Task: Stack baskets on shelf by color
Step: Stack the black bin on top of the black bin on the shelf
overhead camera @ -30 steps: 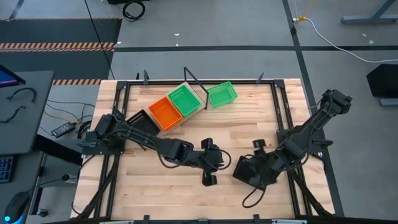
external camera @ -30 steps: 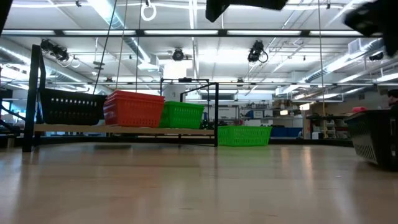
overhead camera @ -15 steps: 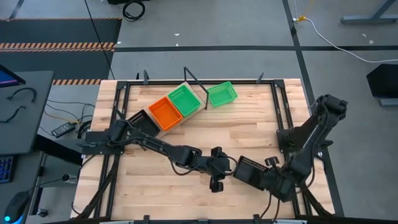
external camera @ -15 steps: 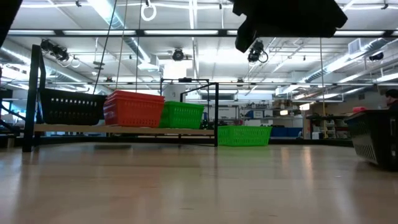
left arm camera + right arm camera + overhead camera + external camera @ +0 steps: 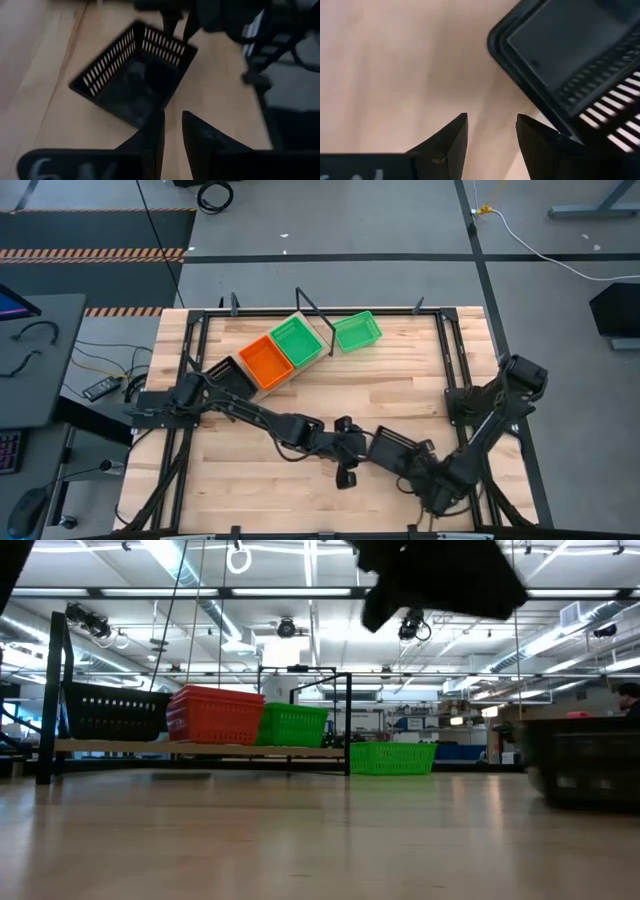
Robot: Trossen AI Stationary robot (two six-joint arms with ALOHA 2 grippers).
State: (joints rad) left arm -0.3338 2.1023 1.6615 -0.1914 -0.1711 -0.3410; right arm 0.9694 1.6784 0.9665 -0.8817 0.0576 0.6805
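Left claw [image 5: 347, 467] beside black basket [image 5: 392, 452], wood tabletop [image 5: 400, 380].

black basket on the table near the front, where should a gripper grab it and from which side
Grip the rim of one wall of the black basket, coming from straight above. It sits upright with its mouth open upward, so one finger can probably slip inside and one outside a thin slotted wall. The left gripper hovers beside it.

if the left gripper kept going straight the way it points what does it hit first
Most likely the black basket directly ahead of the left gripper on the table; depth is hard to judge, but nothing else shows in between.
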